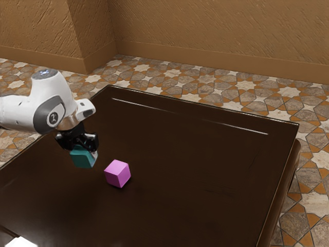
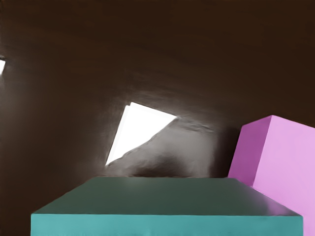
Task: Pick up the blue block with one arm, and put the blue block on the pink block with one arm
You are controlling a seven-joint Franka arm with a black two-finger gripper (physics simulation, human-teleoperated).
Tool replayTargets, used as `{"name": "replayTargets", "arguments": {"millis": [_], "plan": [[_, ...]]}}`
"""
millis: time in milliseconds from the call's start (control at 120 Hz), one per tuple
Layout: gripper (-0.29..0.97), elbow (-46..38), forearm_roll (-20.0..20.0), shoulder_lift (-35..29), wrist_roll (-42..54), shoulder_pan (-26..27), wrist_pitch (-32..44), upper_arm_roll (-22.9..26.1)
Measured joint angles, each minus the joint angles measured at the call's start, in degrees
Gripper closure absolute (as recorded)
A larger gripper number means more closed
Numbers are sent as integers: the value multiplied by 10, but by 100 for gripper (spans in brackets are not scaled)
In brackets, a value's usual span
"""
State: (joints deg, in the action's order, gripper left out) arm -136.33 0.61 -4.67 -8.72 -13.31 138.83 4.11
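Blue block (image 1: 85,159) status. Dark table (image 1: 205,170) under everything; Franka arm (image 1: 36,108) reaches low over it; pink block (image 1: 117,173) rests just beside, toward exterior view's right; gripper (image 1: 82,150) clamps the teal-looking cube, apparently raised, likely for stacking clearance.

My arm (image 1: 41,105) comes in from the exterior view's left, over the dark brown desk (image 1: 205,170). My tool (image 1: 85,150) points down, and its two black fingers press the blue block (image 1: 83,158) from two sides. The block has a greenish blue colour and sits a little tilted between the fingers. I cannot tell if it touches the desk. The pink block (image 1: 117,173) rests on the desk just beside it, toward the exterior view's right, and the two blocks are apart. Around the desk there is a floor (image 1: 205,87) of patterned tiles, and behind it a rough brown wall (image 1: 205,25).
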Motion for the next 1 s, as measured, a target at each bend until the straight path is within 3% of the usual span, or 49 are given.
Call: {"name": "replayTargets", "arguments": {"millis": [358,625,1000], "plan": [[34,75,-22,90,-46,-28,1,57],[35,85,-51,103,-42,-16,10,77],[35,85,-47,102,-15,-13,26,101]]}}
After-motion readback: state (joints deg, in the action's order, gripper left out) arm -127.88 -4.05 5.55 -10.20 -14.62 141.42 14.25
